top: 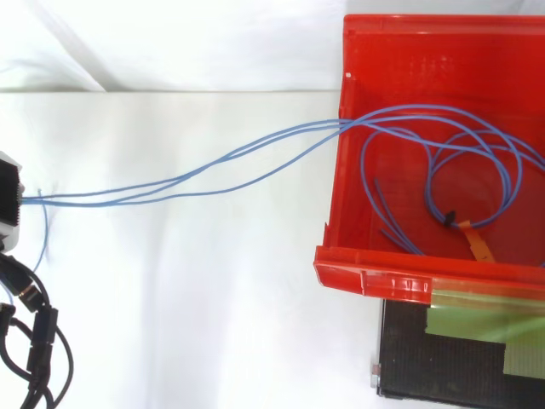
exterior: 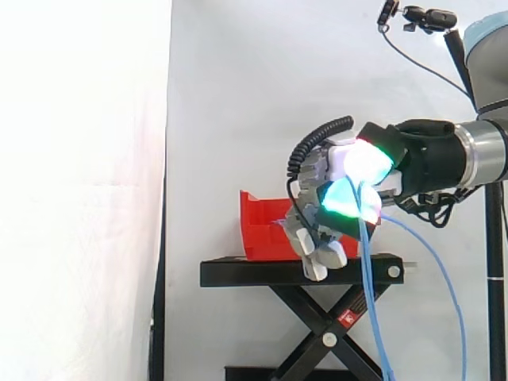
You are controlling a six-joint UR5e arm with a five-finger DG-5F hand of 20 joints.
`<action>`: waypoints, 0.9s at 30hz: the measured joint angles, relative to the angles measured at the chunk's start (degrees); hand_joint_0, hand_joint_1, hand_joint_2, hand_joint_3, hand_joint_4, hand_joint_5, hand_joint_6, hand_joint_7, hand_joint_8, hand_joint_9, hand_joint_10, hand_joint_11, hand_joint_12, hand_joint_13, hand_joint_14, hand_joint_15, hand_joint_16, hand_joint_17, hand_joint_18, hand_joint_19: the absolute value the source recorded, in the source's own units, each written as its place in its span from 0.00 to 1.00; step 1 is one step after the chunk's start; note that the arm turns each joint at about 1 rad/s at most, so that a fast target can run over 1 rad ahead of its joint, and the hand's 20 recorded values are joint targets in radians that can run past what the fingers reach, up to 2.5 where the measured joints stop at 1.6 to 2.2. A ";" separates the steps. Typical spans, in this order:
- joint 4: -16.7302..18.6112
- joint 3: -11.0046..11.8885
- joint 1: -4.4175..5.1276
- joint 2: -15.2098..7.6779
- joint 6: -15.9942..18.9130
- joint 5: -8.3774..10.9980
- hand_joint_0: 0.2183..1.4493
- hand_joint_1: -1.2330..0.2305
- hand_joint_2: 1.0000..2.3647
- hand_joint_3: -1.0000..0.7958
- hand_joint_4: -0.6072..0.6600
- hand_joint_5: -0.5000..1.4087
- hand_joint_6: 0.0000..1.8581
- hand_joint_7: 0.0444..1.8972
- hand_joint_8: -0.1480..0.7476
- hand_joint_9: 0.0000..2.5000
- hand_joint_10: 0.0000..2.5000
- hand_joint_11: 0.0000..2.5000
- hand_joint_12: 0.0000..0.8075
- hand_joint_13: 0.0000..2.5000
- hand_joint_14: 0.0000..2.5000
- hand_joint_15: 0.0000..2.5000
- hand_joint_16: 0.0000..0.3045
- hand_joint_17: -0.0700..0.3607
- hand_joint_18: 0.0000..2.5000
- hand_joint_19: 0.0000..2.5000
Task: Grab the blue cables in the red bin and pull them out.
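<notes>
Cables [top: 255,158] lead out of the bin [top: 375,277] on the stand [exterior: 254,272]

**Bright and soft overall, one blown-out patch**

In the side view, the left strip of the white curtain [exterior: 79,159] is washed out to flat white, while the rest is left a duller grey. The glowing fingertips [exterior: 349,202] of the hand [exterior: 333,163] are clipped to white at the centre. From above, everything is lit evenly. A pale sheen is picked up along the front lip of the red bin [top: 383,277], and shadows are kept soft and faint.
</notes>
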 measured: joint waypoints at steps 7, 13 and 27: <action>0.00 0.00 0.24 0.01 1.26 0.76 0.58 0.30 0.00 0.00 0.63 0.77 0.23 0.33 0.50 0.41 0.01 0.31 0.44 0.52 0.01 0.49 0.13 0.38 0.33 0.32; 0.00 0.00 0.32 0.02 1.33 0.89 0.58 0.30 0.00 0.00 0.63 0.78 0.23 0.33 0.50 0.42 0.01 0.32 0.41 0.57 0.00 0.62 0.14 0.38 0.38 0.38; 0.06 0.00 0.48 0.02 1.34 1.06 0.57 0.27 0.00 0.00 0.61 0.74 0.28 0.29 0.51 0.37 0.01 0.51 0.39 0.51 0.45 0.45 0.13 0.37 0.37 0.41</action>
